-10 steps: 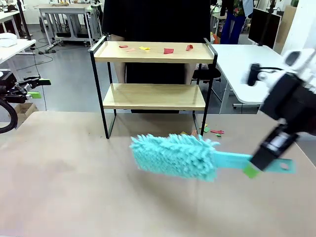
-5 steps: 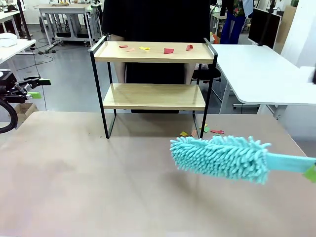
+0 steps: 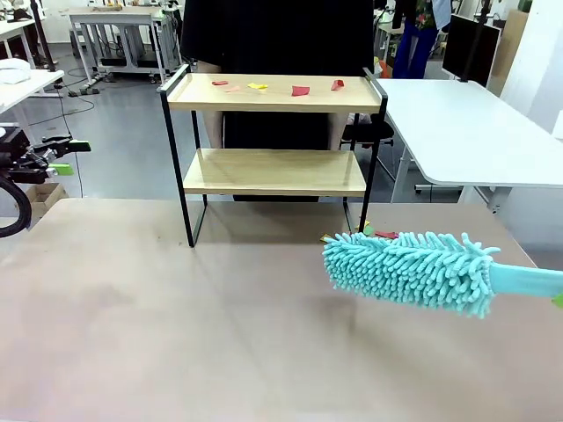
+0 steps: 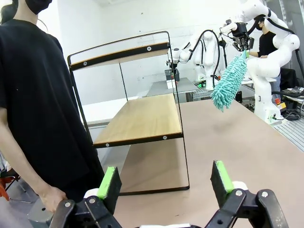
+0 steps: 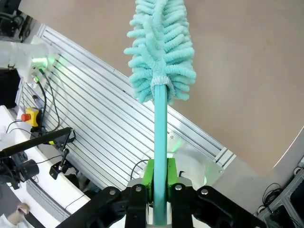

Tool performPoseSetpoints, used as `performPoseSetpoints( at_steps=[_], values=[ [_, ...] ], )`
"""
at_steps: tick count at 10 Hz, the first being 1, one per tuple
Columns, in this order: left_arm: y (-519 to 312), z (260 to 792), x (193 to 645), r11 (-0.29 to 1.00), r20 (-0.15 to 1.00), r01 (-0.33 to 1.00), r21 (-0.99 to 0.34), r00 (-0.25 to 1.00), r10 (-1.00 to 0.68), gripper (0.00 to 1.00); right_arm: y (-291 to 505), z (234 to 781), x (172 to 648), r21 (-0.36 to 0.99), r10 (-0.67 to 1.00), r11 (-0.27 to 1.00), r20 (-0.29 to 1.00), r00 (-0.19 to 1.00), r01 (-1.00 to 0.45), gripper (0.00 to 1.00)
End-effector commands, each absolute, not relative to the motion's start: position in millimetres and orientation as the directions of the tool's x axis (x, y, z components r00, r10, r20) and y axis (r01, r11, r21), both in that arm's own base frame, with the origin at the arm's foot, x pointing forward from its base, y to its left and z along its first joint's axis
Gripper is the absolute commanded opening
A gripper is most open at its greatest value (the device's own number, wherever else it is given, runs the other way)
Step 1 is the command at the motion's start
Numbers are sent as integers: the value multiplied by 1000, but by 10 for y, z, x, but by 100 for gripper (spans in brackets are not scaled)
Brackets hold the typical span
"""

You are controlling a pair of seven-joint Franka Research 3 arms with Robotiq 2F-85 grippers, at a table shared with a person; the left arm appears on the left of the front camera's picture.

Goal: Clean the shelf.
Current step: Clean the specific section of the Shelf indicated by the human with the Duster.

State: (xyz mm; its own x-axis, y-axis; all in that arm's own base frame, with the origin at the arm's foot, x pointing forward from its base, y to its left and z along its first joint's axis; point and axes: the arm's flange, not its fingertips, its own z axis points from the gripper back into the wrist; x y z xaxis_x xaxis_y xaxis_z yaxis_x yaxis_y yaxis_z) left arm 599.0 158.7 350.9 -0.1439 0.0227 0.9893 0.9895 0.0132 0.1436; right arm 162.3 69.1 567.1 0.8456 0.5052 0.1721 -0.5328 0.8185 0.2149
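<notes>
The shelf [image 3: 273, 94] stands at the table's far side, with red and yellow paper scraps [image 3: 300, 90] on its top board; its lower board is bare. A teal fluffy duster [image 3: 409, 268] hovers over the table to the right of the shelf, its handle running off the right edge. My right gripper [image 5: 160, 183] is shut on that handle, below the duster head [image 5: 159, 52]. My left gripper [image 4: 165, 175] is open with nothing between its fingers. It faces the shelf [image 4: 142, 116] from the side and sits at the far left in the front view [image 3: 66, 156].
A person in a black shirt [image 3: 277, 35] stands right behind the shelf. More paper scraps [image 3: 383, 235] lie on the table by the shelf's right leg. A white table [image 3: 457, 123] stands at the back right.
The duster has swung to the right and a little away from me. The right arm holding it has gone out of the front view. The left arm has not moved.
</notes>
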Motion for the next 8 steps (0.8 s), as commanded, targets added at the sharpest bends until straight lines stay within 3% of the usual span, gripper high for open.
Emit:
performPoseSetpoints(
  at_steps=[1,8],
  values=[
    [1586,3528,5978,7,988,988,155,-155,18,100,700,5687,1604,220,524,804,180,833,-553,13],
    [1586,3528,5978,7,988,988,155,-155,18,100,700,5687,1604,220,524,804,180,833,-553,13]
  ],
)
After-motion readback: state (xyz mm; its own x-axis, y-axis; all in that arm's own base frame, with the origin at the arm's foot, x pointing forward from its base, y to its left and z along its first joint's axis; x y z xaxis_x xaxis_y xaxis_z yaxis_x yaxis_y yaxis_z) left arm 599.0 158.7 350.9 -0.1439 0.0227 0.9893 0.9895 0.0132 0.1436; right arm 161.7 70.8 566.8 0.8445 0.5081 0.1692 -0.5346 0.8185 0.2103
